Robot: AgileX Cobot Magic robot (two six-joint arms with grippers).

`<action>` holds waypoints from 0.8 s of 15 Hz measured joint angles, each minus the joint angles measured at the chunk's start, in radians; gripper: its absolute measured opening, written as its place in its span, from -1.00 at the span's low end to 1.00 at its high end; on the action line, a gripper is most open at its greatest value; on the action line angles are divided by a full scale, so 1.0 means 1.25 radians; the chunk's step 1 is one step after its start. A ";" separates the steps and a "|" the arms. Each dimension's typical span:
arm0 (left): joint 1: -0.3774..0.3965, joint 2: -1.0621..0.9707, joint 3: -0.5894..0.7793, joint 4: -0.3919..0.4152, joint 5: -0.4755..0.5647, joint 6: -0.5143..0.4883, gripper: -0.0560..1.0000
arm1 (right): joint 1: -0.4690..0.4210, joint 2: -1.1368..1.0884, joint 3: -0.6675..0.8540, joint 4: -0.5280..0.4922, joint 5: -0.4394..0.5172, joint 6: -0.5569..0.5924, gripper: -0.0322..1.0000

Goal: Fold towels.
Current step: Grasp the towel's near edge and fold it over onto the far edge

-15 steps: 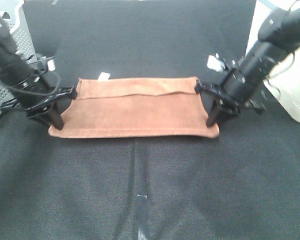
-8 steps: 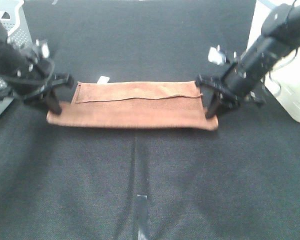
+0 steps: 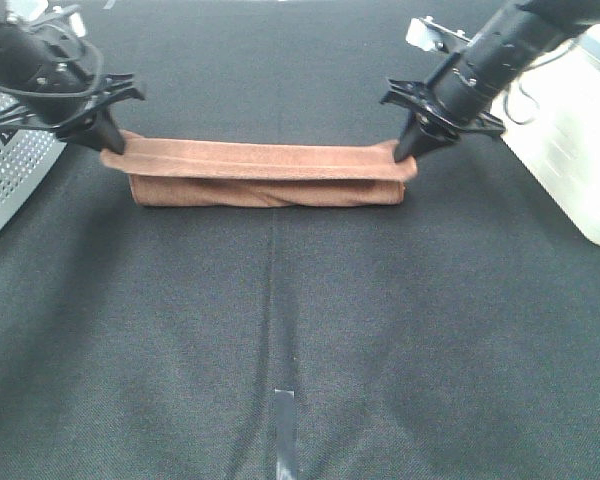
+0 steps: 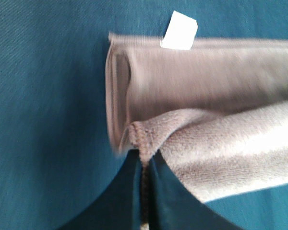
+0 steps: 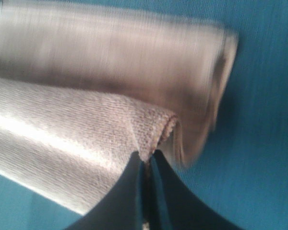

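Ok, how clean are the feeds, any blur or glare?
Exterior high: sharp on the towel, white container at right blown out. Left wrist: towel motion-blurred, table cloth tinted teal. Right wrist: same tint, heavier blur.

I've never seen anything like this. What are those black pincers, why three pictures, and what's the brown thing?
This is a robot with two arms, each ending in a pincer called a gripper. The wide picture comes from a camera mounted high, looking down on a dark table. The two close-ups come from cameras on the wrists, looking along the pincers. The brown thing is a towel, folded into a long band. The left gripper and the right gripper are each shut on one end of it.
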State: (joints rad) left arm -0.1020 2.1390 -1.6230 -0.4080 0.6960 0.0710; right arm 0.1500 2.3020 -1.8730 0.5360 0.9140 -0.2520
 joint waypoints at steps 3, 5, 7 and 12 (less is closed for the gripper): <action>0.000 0.079 -0.059 0.000 -0.034 0.000 -0.88 | 0.000 0.071 -0.050 -0.002 -0.006 0.003 -0.94; 0.000 0.127 -0.101 -0.002 -0.033 -0.001 -0.79 | 0.000 0.102 -0.052 -0.006 -0.022 0.004 -0.93; 0.000 0.155 -0.123 -0.002 -0.031 -0.003 -0.42 | 0.000 0.108 -0.053 -0.006 -0.026 0.004 -0.56; 0.000 0.157 -0.129 0.006 -0.033 -0.032 0.58 | 0.000 0.108 -0.084 -0.023 -0.021 0.004 0.65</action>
State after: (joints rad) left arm -0.1020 2.3350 -1.7840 -0.4010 0.6550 0.0310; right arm 0.1500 2.4370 -1.9780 0.5070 0.8880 -0.2470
